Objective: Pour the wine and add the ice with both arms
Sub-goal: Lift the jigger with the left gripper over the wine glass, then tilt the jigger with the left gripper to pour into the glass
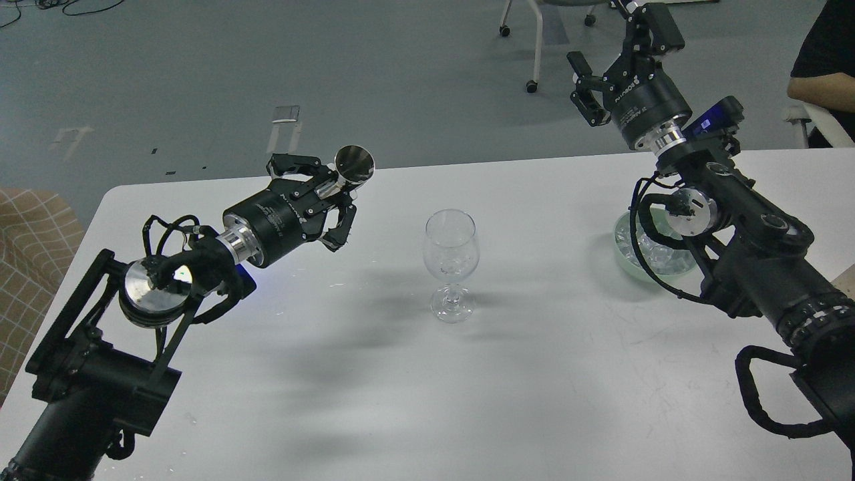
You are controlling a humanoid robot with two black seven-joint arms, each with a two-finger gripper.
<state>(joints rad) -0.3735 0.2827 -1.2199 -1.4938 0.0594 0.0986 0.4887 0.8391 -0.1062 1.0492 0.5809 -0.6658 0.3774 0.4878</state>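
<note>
Pincer on our left arm (334,204) is clamped around a small shiny metal cup (353,166), held tilted with its open mouth facing up and to the right, above the tabletop (534,374) and to the left of the glass. We cannot tell whether any wine is in the cup; its inside shows only a dark metallic sheen.

Our right pincer (618,50) is raised high beyond the far edge of the tabletop, its two black fingers spread wide apart with nothing between them.

Near the middle of the white tabletop stands a clear stemmed wine glass (451,264), upright, well apart from both pincers. We can see no liquid level in it for certain.

To the right, a pale green bowl (624,260) sits on the tabletop, partly hidden behind our right arm and its black cable loop. The ice (658,257) lies inside it as a heap of clear, whitish cubes.

At the upper right edge, a person's bare forearm (818,90) shows beside the tabletop.
</note>
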